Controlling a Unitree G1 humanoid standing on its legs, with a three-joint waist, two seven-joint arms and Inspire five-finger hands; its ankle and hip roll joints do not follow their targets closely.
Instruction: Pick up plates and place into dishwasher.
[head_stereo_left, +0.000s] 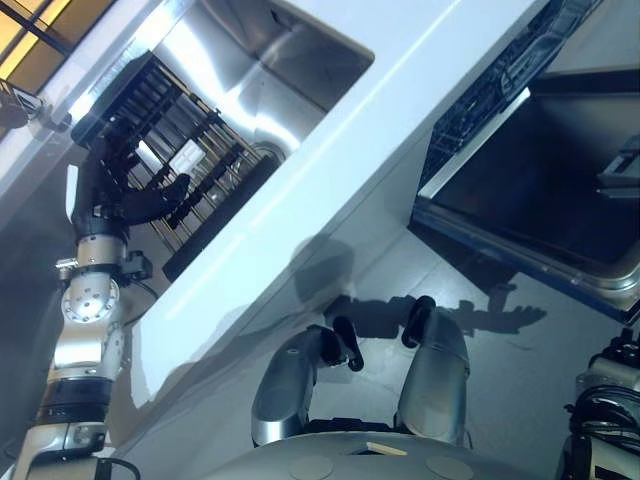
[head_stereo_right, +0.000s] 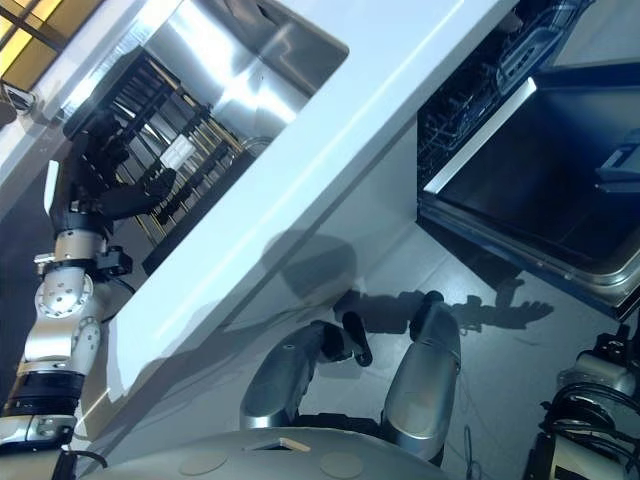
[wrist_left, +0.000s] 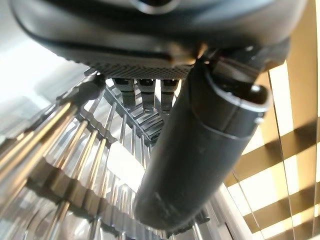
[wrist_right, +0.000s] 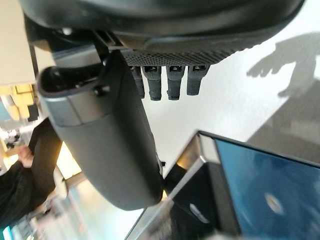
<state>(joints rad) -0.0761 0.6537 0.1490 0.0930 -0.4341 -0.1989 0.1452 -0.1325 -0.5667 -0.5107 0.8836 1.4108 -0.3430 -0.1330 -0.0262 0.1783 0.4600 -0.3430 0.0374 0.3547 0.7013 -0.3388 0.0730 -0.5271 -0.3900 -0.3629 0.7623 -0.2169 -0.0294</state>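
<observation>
White countertop (head_stereo_left: 400, 110) ran diagonally across the kitchen scene, with a grey floor (head_stereo_left: 510, 370) below it on the right. At the far left, a black wire dish rack (head_stereo_left: 190, 150) stood on the counter beside a stainless steel sink (head_stereo_left: 270, 70). The left hand (head_stereo_left: 125, 190) hovered over the near end of that rack, its fingers (wrist_left: 145, 92) loosely spread and its thumb (wrist_left: 200, 160) extended, gripping nothing. In the left wrist view, the rack's metal tines ran past the fingertips, and something pale showed between them, though I could not tell whether it was a plate. No plate could be made out clearly in the rack from the head views. Farther right, past the counter's edge, the dishwasher (head_stereo_left: 470, 110) stood open, its door (head_stereo_left: 540, 190) folded down flat over the floor and a dark rack visible inside. In the right wrist view, the right hand (wrist_right: 110, 130) hung above that door, its fingers (wrist_right: 170, 82) straight and empty.
</observation>
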